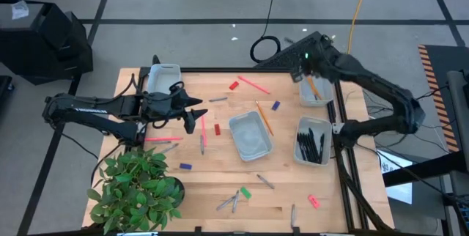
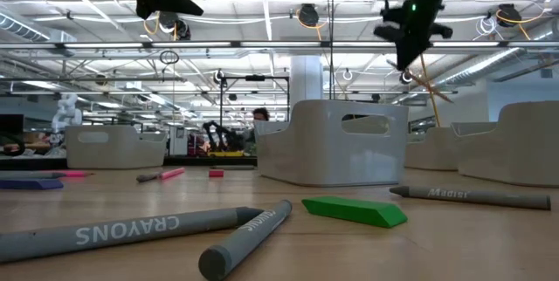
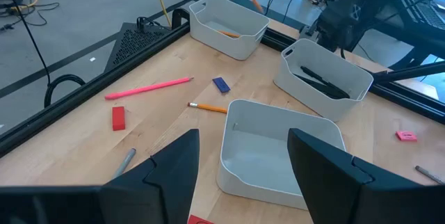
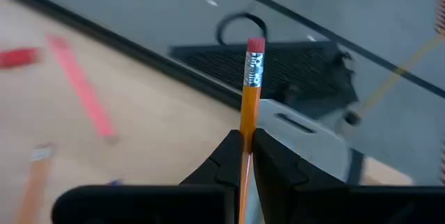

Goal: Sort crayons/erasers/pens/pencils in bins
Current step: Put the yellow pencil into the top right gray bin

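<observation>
My right gripper (image 1: 311,73) hangs over the far right bin (image 1: 316,93), shut on an orange pencil (image 2: 430,82). My left gripper (image 1: 195,111) stands open above the table, left of the middle bin (image 1: 250,135); nothing is between its fingers (image 3: 174,175). The near right bin (image 1: 313,142) holds black pens (image 1: 311,146). Another bin (image 1: 163,79) sits at the far left. Pink pencils (image 1: 253,83), an orange pencil (image 1: 264,117), grey crayons (image 1: 231,201) and small erasers (image 1: 218,129) lie flat on the table. My right gripper pinches the orange pencil's shaft (image 4: 245,140) between its two fingers. The pencil runs along the fingers, and its eraser end (image 4: 255,46) sticks out past the fingertips. It is lifted clear and hangs tilted below the gripper, above the far right bin.
A potted plant (image 1: 135,188) stands at the table's near left corner. A green eraser (image 2: 354,211) and two crayons (image 2: 131,229) lie near the front edge. A red eraser (image 3: 119,117) and a blue one (image 3: 221,84) lie beyond the middle bin.
</observation>
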You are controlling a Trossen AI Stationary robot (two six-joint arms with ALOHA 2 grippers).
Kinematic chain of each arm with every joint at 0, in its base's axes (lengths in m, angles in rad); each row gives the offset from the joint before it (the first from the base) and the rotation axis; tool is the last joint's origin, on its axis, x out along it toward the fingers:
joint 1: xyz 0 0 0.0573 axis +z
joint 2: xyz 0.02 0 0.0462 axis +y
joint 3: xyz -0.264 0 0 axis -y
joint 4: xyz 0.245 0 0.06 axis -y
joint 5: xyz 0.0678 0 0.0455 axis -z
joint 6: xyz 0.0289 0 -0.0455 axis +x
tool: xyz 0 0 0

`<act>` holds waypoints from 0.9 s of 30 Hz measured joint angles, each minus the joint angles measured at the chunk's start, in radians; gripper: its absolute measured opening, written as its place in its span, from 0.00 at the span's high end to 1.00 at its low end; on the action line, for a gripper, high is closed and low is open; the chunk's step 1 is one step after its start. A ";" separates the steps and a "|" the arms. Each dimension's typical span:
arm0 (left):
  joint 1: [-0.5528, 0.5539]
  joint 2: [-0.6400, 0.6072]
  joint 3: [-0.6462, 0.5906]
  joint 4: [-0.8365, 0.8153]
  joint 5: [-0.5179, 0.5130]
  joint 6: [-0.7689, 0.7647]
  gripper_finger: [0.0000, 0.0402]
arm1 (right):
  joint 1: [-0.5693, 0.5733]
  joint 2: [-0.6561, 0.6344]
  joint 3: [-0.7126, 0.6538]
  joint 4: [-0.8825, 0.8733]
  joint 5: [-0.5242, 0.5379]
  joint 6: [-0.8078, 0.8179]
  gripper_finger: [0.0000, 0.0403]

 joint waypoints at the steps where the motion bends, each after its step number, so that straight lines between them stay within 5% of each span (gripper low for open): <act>1: 0.000 0.000 0.000 0.000 0.000 0.000 0.44 | -0.050 0.025 0.000 0.007 -0.009 -0.029 0.95; 10: 0.000 0.000 0.000 0.000 0.000 0.000 0.44 | -0.305 0.248 0.000 0.029 -0.113 -0.134 0.95; 27: 0.000 0.000 0.000 0.000 0.000 0.000 0.44 | -0.322 0.291 -0.184 0.164 -0.191 -0.179 0.95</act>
